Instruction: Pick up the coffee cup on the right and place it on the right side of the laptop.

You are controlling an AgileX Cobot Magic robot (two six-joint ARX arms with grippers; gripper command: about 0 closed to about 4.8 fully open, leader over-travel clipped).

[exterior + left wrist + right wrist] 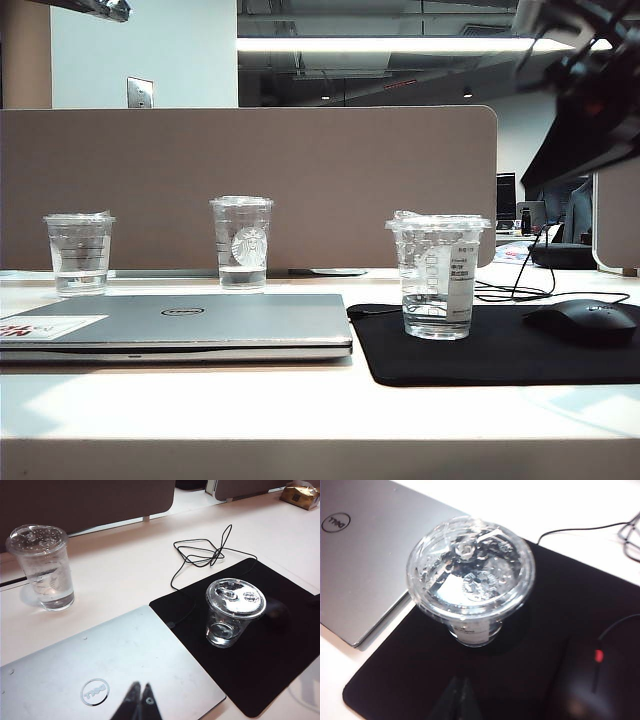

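The coffee cup (437,277) is seen upright on the black mouse pad (500,355), right of centre, beside the closed laptop (180,322) on the table (300,410). The right gripper (460,700), clenched and empty, is moving above the mouse pad beside the cup; the left gripper (140,702), likewise clenched, is held over the laptop.

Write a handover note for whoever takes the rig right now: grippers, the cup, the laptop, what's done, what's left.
Left gripper: shut, empty, over the closed laptop.
Right gripper: shut, empty, above the mouse pad beside the coffee cup, not touching it.
Coffee cup: upright, lid on, on the mouse pad just right of the laptop.
Other cups: one tall with a round logo, one short, both behind the laptop.
Done: the cup appears placed.
Left: confirm placement, pull the right arm clear.
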